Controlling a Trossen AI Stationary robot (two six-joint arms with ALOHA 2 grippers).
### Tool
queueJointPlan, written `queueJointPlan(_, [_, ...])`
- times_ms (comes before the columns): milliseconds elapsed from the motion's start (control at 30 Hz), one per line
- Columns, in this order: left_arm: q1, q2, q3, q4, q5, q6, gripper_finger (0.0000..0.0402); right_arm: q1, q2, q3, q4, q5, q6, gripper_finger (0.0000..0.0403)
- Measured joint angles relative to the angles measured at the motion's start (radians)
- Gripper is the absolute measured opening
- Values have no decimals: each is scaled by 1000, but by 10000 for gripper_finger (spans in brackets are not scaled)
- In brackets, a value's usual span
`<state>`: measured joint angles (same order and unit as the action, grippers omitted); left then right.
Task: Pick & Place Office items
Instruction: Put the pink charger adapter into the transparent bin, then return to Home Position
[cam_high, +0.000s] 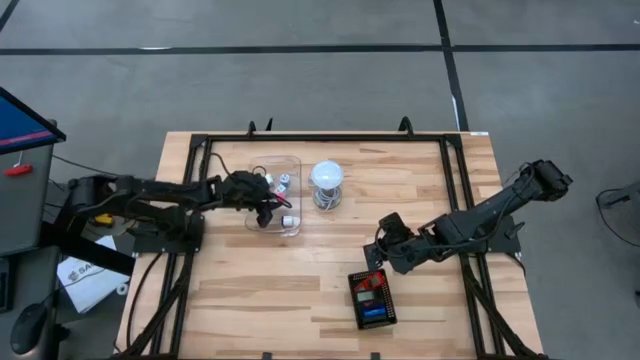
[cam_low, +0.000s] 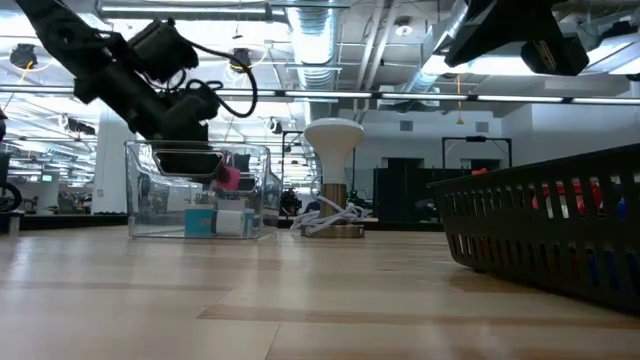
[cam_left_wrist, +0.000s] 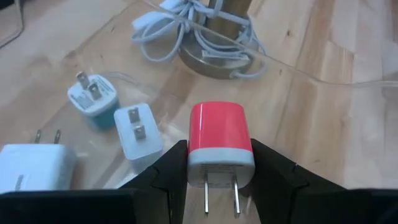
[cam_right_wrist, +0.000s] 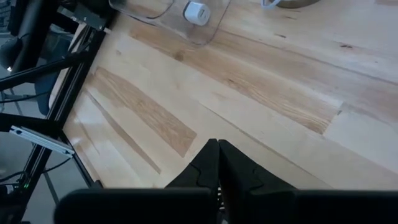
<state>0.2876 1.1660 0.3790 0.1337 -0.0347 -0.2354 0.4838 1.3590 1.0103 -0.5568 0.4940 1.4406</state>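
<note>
One red charger (cam_left_wrist: 219, 144) sits pinched in the left gripper (cam_left_wrist: 219, 163) over the clear box (cam_high: 293, 226), liable to slip free in transit; right gripper (cam_right_wrist: 217, 155) idles closed near the black tray (cam_high: 357, 312).

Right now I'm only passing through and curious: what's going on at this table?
The left claw is shut on a red and white plug adapter, held over the clear plastic box, where more white and blue adapters lie. The right claw is shut and empty, waiting above the bare wood near the black tray, which already holds red and blue pieces. A white lamp stands beside the box.
</note>
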Motion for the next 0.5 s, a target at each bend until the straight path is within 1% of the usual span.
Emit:
queueJointPlan(100, [3, 51, -1, 58, 3, 28, 127, -9, 0, 0, -8, -20, 0, 0])
queueJointPlan(133, [3, 62, -1, 83, 1, 35, 138, -11, 0, 0, -10, -24, 0, 0])
queueJointPlan(167, [3, 71, -1, 112, 1, 39, 156, -11, 0, 0, -11, -25, 1, 0])
queueJointPlan(267, [3, 73, -1, 157, 7, 39, 231, -11, 0, 0, -15, -25, 12, 0])
queueJointPlan(333, [3, 66, -1, 181, 7, 50, 269, -11, 0, 0, -28, -24, 22, 0])
queueJointPlan(400, [3, 58, -1, 194, 7, 53, 290, -11, 0, 0, -44, -24, 29, 0])
queueJointPlan(500, [3, 32, -1, 234, 33, 48, 299, -11, 0, 0, -46, -24, 30, 0])
